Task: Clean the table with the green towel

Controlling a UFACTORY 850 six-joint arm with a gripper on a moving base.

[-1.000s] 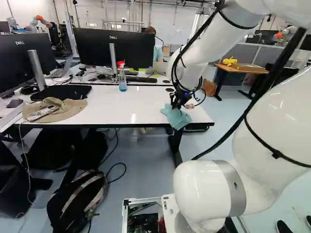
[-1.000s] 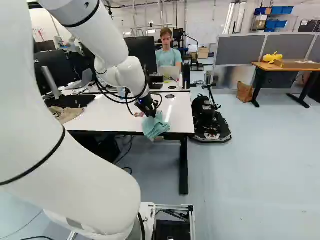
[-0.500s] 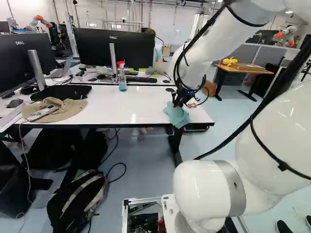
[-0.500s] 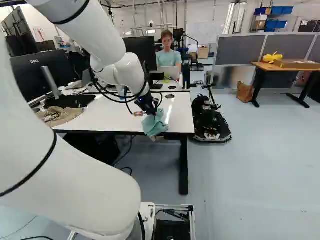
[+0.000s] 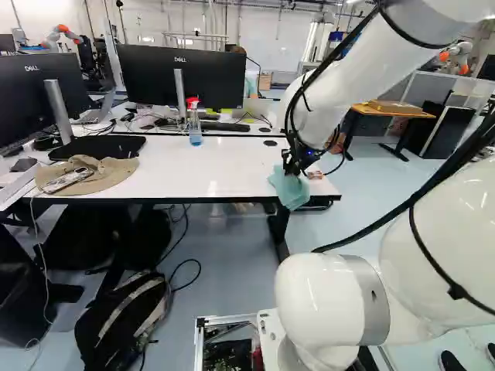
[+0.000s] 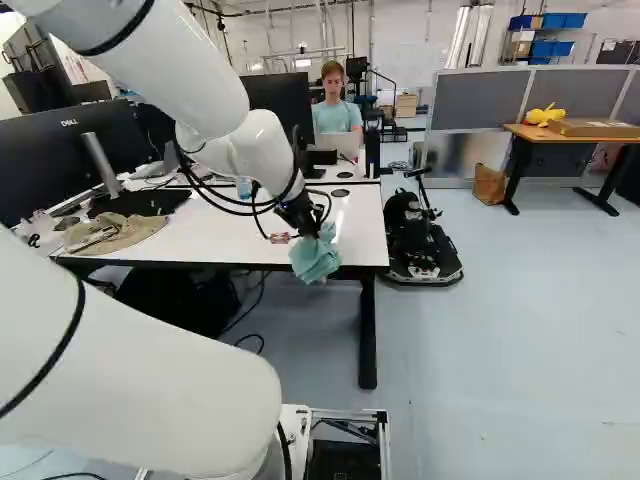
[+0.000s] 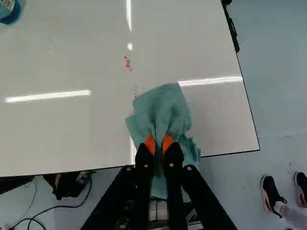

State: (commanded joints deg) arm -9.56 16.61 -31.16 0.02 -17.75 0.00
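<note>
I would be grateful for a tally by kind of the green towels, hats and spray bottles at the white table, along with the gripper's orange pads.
Green towel: 1
Hat: 1
Spray bottle: 1
Orange pads: 2
Total: 5

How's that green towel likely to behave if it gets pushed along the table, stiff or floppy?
Probably floppy: the green towel bunches into soft folds at the pincer. It may crumple rather than slide flat, since part droops past the edge of the table.
</note>
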